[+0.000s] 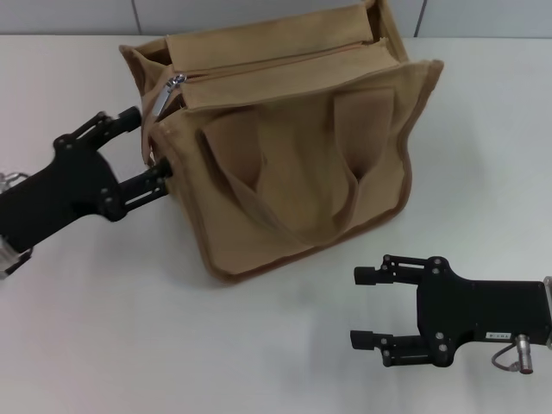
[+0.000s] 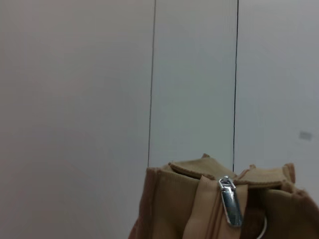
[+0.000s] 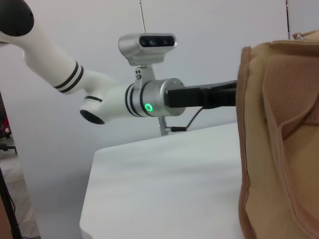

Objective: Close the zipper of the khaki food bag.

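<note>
Right end effector (image 1: pixel 366 306), fingers apart, idles near the tabletop's front edge; left end effector (image 1: pixel 148 147), spread, flanks the soft khaki food bag (image 1: pixel 293 172), whose small silver pull tab (image 1: pixel 168 93) likely offers the zipper (image 1: pixel 285 62) its best grip.

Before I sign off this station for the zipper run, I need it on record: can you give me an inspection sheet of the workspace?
Surface: white table, bare around the bag.
Job's things: khaki food bag stands on the table; the zipper runs along its top panel, silver pull tab at the bag's left end.
Clutter: nothing seen.
Grippers: left gripper open, fingers at the bag's left end near the pull tab; right gripper open, apart from the bag, in front of it to the right.
Cables: a thin cable at the right wrist.
Surroundings: pale panelled wall behind the table.
</note>
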`<state>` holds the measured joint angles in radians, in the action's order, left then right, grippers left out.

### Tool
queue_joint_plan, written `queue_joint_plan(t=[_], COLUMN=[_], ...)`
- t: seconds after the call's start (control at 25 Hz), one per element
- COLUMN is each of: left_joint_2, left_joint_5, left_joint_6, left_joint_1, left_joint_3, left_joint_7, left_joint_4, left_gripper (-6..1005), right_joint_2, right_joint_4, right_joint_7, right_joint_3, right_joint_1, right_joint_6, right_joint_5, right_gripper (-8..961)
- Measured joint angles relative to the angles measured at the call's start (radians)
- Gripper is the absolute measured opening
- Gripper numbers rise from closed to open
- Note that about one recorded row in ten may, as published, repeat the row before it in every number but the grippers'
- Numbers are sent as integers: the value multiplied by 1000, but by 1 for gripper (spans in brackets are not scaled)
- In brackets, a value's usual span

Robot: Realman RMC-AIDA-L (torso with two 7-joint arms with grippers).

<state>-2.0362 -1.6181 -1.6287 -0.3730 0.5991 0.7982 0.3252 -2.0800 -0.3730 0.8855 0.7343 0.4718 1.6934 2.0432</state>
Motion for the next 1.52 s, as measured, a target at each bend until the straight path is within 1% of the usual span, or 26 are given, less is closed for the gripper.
queue_joint_plan(t=[0.04, 0.08, 0.16, 0.2, 0.24, 0.32, 0.44, 0.48, 0.52, 0.68, 0.72, 0.88, 1.2, 1.44, 1.52], left_joint_2=[0, -5, -5, -17, -17, -28, -28, -29, -30, -31, -33, -35, -34, -36, -36], left_joint_5=[0, 0, 0, 4, 4, 16, 16, 17, 18, 18, 18, 18, 18, 25, 30], left_joint_6=[0, 13, 13, 41, 41, 57, 57, 56, 52, 46, 41, 25, 18, 7, 1], left_joint_1=[0, -8, -8, -27, -27, -31, -31, -22, -14, 2, 5, 9, 7, 8, 10], left_joint_3=[0, 0, 0, -10, -10, -57, -57, -103, -127, -155, -155, -155, -154, -171, -174], left_joint_7=[0, -5, -5, -22, -22, -58, -58, -86, -101, -145, -181, -232, -275, -317, -325], left_joint_4=[0, 0, 0, 2, 2, 3, 3, -2, -4, -9, -12, -25, -29, -44, -50], left_gripper=[837, 837, 837, 837, 837, 837, 836, 836, 836, 836, 836, 836, 835, 655, 558], right_joint_2=[0, 0, 0, 0, 0, 0, -1, -1, -1, -2, -2, -2, -2, -2, -2], right_joint_4=[0, 0, -1, -1, -1, -1, -1, 0, 0, 0, 0, 0, 0, 0, 1], right_joint_7=[0, 0, 1, 3, 3, 3, 4, 5, 5, 8, 8, 11, 13, 13, 13], right_joint_3=[0, 0, -1, -1, -1, -1, -1, -1, -1, -1, -1, -1, -2, -3, -3], right_joint_1=[0, 0, -2, -3, -3, -4, -4, -5, -5, -6, -6, -6, -5, -2, -2], right_joint_6=[0, 0, 1, 1, 1, 2, 4, 4, 4, 5, 5, 5, 6, 8, 10], right_joint_5=[0, 0, 0, 0, 0, 0, 0, 0, 0, 0, 0, 0, -2, -3, -3], right_gripper=[761, 761, 761, 761, 761, 761, 761, 760, 760, 760, 760, 760, 760, 760, 759])
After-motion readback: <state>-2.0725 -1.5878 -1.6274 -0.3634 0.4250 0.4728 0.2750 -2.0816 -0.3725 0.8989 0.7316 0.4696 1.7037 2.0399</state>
